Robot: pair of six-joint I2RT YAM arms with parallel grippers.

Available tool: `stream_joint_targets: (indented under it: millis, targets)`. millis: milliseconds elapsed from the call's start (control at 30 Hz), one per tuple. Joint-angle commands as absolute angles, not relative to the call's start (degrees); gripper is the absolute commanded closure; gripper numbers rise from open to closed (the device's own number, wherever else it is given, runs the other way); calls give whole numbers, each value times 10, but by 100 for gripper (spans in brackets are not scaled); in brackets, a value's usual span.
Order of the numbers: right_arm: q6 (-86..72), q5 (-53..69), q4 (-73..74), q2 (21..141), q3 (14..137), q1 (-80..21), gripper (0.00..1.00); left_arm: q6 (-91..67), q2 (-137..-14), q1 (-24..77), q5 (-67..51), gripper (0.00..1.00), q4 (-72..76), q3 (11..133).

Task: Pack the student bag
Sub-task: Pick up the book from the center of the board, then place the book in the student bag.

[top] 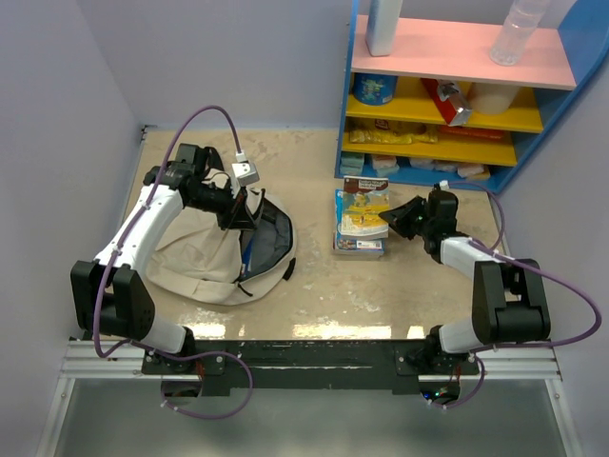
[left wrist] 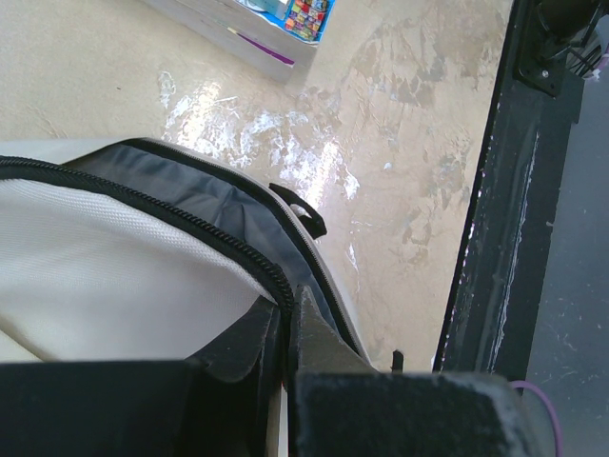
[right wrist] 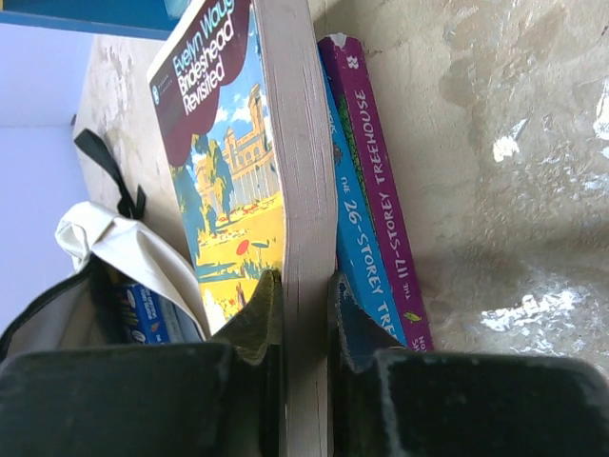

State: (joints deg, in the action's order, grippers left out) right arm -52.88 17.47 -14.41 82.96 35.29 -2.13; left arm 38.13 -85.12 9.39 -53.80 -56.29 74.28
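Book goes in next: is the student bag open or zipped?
Open. The student bag is unzipped, grey lining showing; left gripper fingers pinch its edge.

Blue shelf (top: 353,95) holds a bottle (top: 519,30), perhaps snack packets (top: 381,139).

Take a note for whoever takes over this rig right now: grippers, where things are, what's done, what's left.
Left gripper: shut on the zip edge of the bag, holding its mouth open.
Right gripper: shut on the top book of the stack to the right of the bag. The book lies on two more books.
Done: the bag is open, and something blue is inside it.
Left: carry the top book into the bag, then probably the two below it.
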Motion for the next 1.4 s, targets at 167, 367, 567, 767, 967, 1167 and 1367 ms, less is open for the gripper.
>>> stream_joint_targets:
  millis: [167, 367, 567, 767, 967, 1167, 1367]
  targets:
    - [-517, 163, -131, 801, 375, -18, 100, 374, -847, 94, -583, 100, -558, 764]
    - [-561, 242, -163, 760, 368, -28, 100, 362, -849, 95, -584, 100, -545, 763]
    - [-622, 300, -194, 701, 337, -55, 100, 357, -853, 95, -584, 100, -536, 763]
    - [-719, 340, -271, 681, 313, -78, 100, 352, -853, 94, -584, 100, -532, 765]
    - [-741, 336, -272, 682, 352, -139, 100, 348, -850, 94, -581, 100, -530, 766]
    - [-735, 295, -278, 708, 371, -226, 100, 346, -851, 94, -581, 100, -530, 770]
    - [-747, 275, -316, 782, 405, -295, 100, 342, -849, 94, -582, 100, -530, 773]
